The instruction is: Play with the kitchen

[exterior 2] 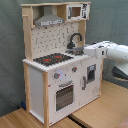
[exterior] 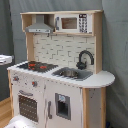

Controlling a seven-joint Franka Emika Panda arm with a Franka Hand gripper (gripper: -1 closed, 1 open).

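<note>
One arm [exterior 2: 112, 52] is seen in the second exterior view, reaching in from the second exterior view's right at about sink height, its white end drawn up close beside the right end of the kitchen [exterior 2: 60, 75]; whether contact is made cannot be told. The pincer [exterior 2: 86, 50] is taken to be at that leading end, beside the sink, but its state, apart or together, cannot be told, since the tips are not made out against the white panels. From the pincer the kitchen lies to the second exterior view's left, so any coming move is judged to run leftward, across the worktop toward the tap [exterior 2: 75, 40] and the hob [exterior 2: 53, 59]. The kitchen is stood upright on a pale wooden floor [exterior 2: 100, 107], its long axis vertical, in front of a grey curtain [exterior: 117, 45]. In the first exterior view its front is turned toward the camera and slightly to the first exterior view's left, with the oven door [exterior: 28, 106] low at the near left, the hob above it, and the sink [exterior: 70, 73] and black tap to the right on the rounded worktop. Farther back the white tiled back panel [exterior: 60, 50] is seen, and highest of all the grey hood [exterior: 40, 27] and a small toy microwave [exterior: 72, 22]. The arm's white end is just seen at the first exterior view's left edge, beside the hob.
</note>
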